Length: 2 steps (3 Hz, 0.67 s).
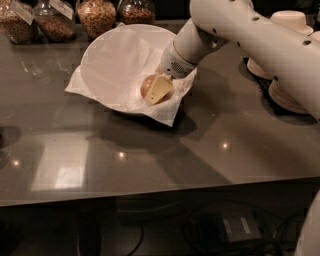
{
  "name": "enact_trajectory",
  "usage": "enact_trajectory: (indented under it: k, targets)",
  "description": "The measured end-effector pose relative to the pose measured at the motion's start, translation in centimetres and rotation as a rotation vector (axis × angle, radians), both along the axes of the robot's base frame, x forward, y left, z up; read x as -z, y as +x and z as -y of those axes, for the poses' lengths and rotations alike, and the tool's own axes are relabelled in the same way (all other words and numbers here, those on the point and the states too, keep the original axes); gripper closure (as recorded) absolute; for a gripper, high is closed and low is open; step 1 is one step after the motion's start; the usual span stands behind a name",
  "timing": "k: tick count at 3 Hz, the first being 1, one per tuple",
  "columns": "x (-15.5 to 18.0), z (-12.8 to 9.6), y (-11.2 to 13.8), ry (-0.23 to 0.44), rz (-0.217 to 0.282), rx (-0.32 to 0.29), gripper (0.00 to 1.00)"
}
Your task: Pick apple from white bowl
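Note:
The white bowl (107,65), lined with crinkled white paper, stands at the back middle of the dark table. The apple (147,86), yellowish-tan with a reddish blush, lies inside the bowl near its right front wall. My gripper (156,88) reaches down into the bowl from the upper right on the white arm. One pale finger (160,89) lies flat against the apple's near side and the other finger is hidden behind the fruit. The gripper is still open, closing around the apple, which rests low in the bowl.
Several glass jars of nuts and grains (97,15) stand along the back edge behind the bowl. Stacks of small beige paper bowls (287,20) stand at the right, partly behind the arm. The table's front edge (150,192) runs across the lower part of the view.

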State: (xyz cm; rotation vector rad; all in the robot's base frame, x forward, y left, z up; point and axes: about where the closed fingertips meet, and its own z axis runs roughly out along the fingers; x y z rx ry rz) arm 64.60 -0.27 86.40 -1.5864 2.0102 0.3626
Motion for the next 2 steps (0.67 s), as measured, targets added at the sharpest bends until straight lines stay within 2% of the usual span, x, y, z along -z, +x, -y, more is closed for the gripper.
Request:
enact_trajectory:
  k: [1, 2]
  targets:
    - [0.41, -0.07, 0.03, -0.003, -0.009, -0.004, 0.53]
    - [0.68, -0.26, -0.07, -0.013, -0.018, -0.017, 0.76]
